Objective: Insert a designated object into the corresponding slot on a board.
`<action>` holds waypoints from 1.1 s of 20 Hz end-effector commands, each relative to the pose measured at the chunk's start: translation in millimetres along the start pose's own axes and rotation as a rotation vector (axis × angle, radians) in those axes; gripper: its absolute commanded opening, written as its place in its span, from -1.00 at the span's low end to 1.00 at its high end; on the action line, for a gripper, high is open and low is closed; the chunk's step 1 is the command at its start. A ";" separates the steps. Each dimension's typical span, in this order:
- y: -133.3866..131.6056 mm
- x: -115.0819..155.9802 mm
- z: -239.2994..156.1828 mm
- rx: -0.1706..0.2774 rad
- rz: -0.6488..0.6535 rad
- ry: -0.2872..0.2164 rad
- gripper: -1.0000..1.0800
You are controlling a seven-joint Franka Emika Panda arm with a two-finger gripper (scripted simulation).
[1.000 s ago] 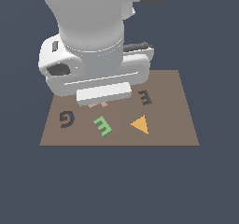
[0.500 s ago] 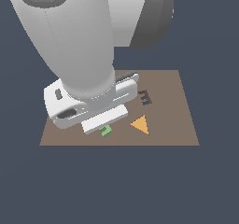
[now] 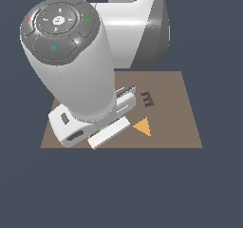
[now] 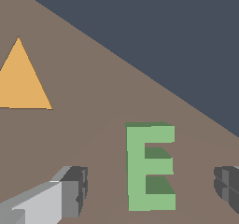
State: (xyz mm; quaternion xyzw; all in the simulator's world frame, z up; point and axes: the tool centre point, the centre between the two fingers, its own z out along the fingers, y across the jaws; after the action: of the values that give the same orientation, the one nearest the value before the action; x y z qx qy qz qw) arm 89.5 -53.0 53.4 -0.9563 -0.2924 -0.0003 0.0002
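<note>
From the exterior view, the arm is hiding most of one brown board; one orange triangle and one E-shaped slot are showing. At the wrist, the claw is gaping wide around one green E, both fingers clear of it, gripping nothing.

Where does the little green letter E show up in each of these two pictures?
Exterior view: the green E is almost hidden under the robot's hand; only a green sliver shows at its lower edge.
Wrist view: the green E lies flat on the board, between the two fingertips.
Shared landmark: the orange triangle.
</note>
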 end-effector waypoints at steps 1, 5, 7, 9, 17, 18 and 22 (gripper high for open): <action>1.4 2.3 2.6 0.000 -0.016 0.000 0.92; 1.2 2.4 3.3 0.000 -0.017 -0.001 0.92; 1.4 2.3 4.9 0.000 -0.017 -0.001 0.92; 1.2 2.7 9.7 0.000 -0.018 -0.001 0.92; 1.6 2.8 23.5 0.000 -0.021 -0.001 -1.00; 1.6 2.8 23.5 0.000 -0.021 -0.001 -1.00; 1.6 2.8 23.5 0.000 -0.021 -0.001 -1.00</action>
State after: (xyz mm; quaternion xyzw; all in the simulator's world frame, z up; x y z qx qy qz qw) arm 92.6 -52.8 29.9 -0.9533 -0.3022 0.0002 0.0001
